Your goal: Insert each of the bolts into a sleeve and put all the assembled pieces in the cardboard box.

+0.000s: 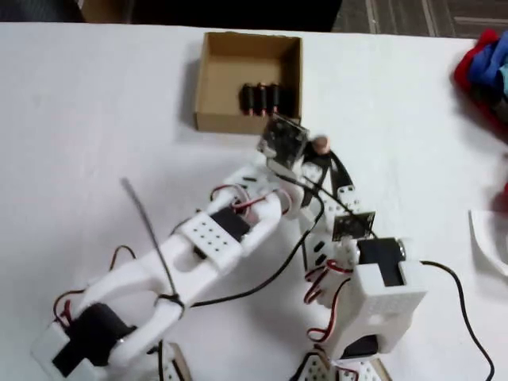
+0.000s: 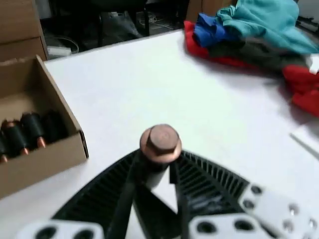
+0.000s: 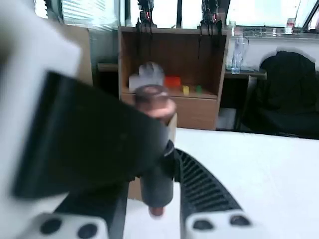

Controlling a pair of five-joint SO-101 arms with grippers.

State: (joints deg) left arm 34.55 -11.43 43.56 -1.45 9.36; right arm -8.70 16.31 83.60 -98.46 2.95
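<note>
Just below the cardboard box [image 1: 230, 75] at upper centre of the high view, the left end effector [image 2: 152, 172] clamps a sleeved bolt [image 2: 160, 142]; the right end effector [image 3: 155, 189] pinches the same piece. Three assembled pieces [image 1: 260, 98] lie in the box.

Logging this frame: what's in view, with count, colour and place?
Brown cardboard box: one, brown, far side of the table.
Black sleeves with copper bolts inside: three, black and copper, side by side in the box.
Copper-headed bolt in a black sleeve: one, copper and black, upright near the box's corner, between both pincers.
Pile of cloth: one, red, blue and teal, at the table's edge.
White flat piece: one, white, near the cloth, cut off.
White table: one, white, under everything.
Brown wooden shelf: one, brown, in the room behind.
White arms: two, white with black motors, meeting beside the box.
Left pincer: one, black, shut on the sleeved bolt.
Right pincer: one, black, shut on the same piece.
</note>
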